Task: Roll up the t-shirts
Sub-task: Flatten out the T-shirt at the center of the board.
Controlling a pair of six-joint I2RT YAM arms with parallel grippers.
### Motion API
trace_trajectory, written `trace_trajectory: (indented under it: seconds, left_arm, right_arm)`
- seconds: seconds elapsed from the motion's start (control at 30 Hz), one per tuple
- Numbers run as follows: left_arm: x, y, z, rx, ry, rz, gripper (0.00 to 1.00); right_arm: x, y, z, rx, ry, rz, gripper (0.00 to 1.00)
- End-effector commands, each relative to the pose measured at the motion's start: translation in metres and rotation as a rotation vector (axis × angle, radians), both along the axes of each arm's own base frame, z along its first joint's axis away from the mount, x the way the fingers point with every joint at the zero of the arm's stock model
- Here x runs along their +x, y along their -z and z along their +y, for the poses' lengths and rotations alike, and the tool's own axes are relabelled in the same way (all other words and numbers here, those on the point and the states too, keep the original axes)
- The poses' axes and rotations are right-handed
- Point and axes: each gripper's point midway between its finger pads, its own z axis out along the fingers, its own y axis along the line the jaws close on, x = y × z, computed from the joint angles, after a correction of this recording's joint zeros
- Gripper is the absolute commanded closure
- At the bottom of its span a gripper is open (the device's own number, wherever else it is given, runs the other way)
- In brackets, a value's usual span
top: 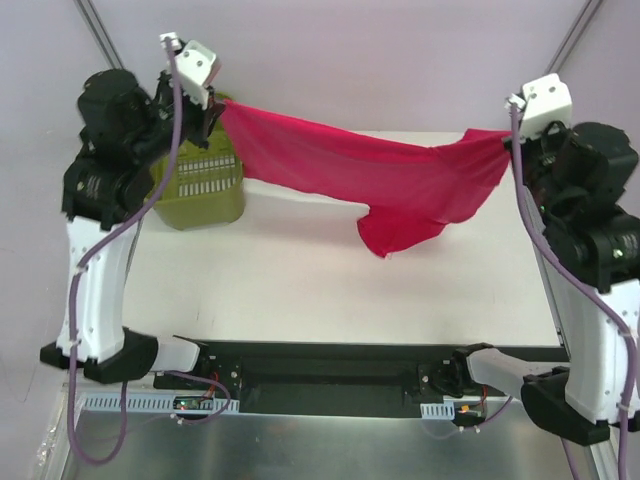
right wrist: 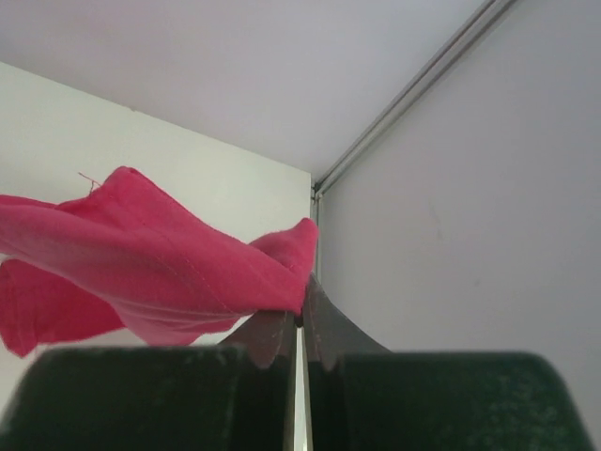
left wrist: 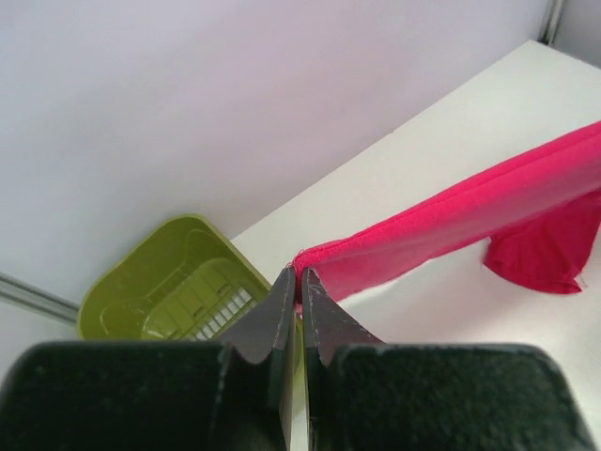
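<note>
Two claws, one garment: the left gripper (left wrist: 296, 282) has its jaws pressed together on one end of the magenta-red t-shirt (top: 370, 175), and the right gripper (right wrist: 302, 299) is clamped the same way on the opposite end. The cloth runs inward from each claw, strung in the air with its long axis left to right across the far side of the table (top: 300, 280). It sags at the middle, and a loose flap hangs low right of centre. The left end sits above the green basket (top: 200, 190). Neither arm is nearer, since each holds an end. Laying the shirt flat for rolling will likely need both to lower together toward the near tabletop.
</note>
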Motion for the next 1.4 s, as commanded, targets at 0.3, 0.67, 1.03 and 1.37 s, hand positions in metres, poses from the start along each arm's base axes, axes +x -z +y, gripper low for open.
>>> trace_trajectory:
  seconds: [0.3,0.67,1.03,1.37]
  left_arm:
    - [-0.135,-0.084,0.021,-0.129,0.124,-0.253,1.00]
    - [-0.022,-0.079,0.013,-0.132,0.136,-0.160,1.00]
    - [0.134,0.209,-0.069,0.047,0.222,0.507,1.00]
    - [0.239,0.336,-0.055,0.215,-0.029,0.598,1.00]
  right_arm:
    - [-0.149,-0.069,-0.022,0.085,-0.106,-0.207,0.99]
    - [-0.056,-0.077,-0.021,0.046,-0.004,-0.298,0.99]
    - [0.077,0.199,-0.034,-0.007,0.126,0.328,0.99]
    - [0.215,0.279,-0.050,0.025,0.223,0.550,0.99]
